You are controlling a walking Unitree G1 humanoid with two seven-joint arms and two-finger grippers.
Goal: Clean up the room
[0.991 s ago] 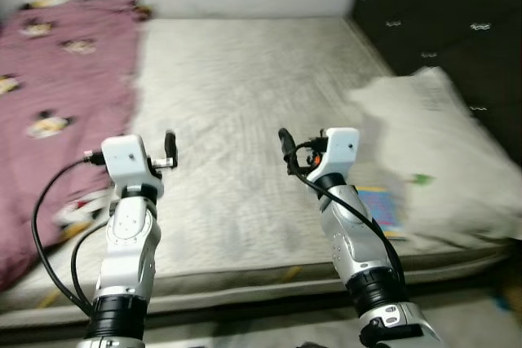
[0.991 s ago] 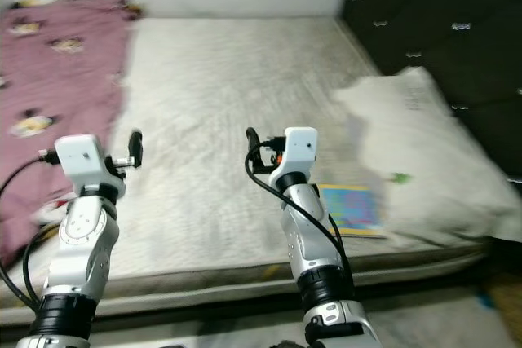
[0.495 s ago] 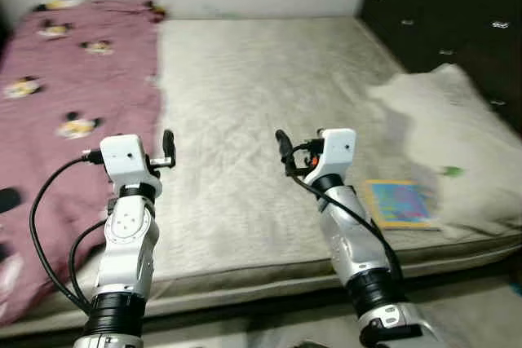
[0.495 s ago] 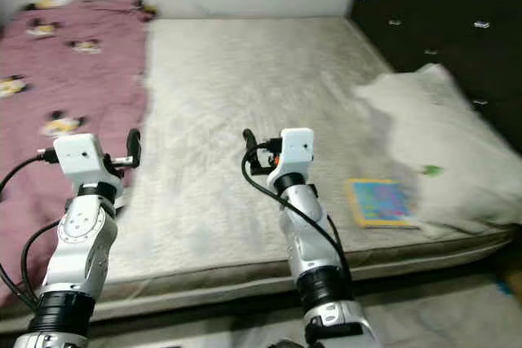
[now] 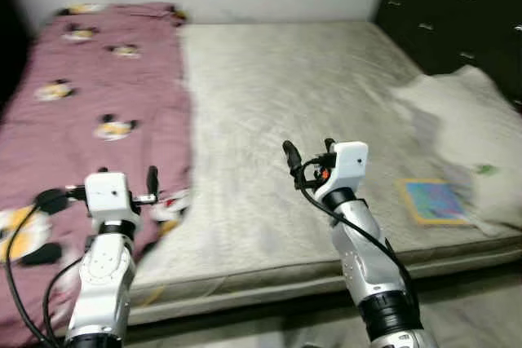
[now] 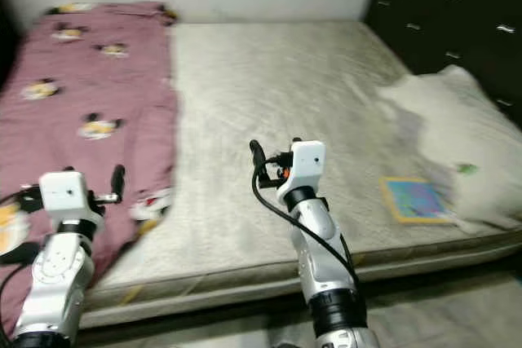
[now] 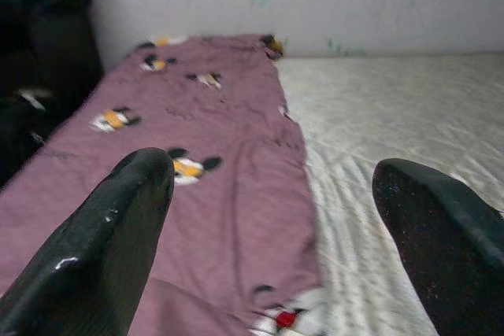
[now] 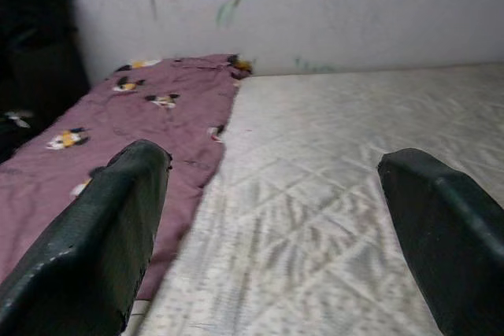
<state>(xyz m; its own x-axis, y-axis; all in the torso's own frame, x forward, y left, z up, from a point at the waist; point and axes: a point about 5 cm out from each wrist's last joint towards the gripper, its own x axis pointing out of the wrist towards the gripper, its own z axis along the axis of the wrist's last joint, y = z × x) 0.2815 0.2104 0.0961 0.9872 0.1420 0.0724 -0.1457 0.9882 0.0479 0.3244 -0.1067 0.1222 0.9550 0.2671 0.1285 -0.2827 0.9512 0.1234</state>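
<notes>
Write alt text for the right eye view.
Two silver robot arms reach over a bare grey mattress, left gripper by a maroon cartoon-print blanket, right gripper mid-bed. A colourful book lies beside a white pillow.

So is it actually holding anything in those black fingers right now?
No. The left gripper and the right gripper are both open, with nothing between their fingers, above the bed.

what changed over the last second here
The camera swung to the robot's left: more of the maroon blanket shows, while the pillow and book slid toward the right edge. The left gripper dropped lower in the picture. Nothing was grasped or released; both jaws stay open and empty, and the right gripper stays raised over the mattress.
</notes>
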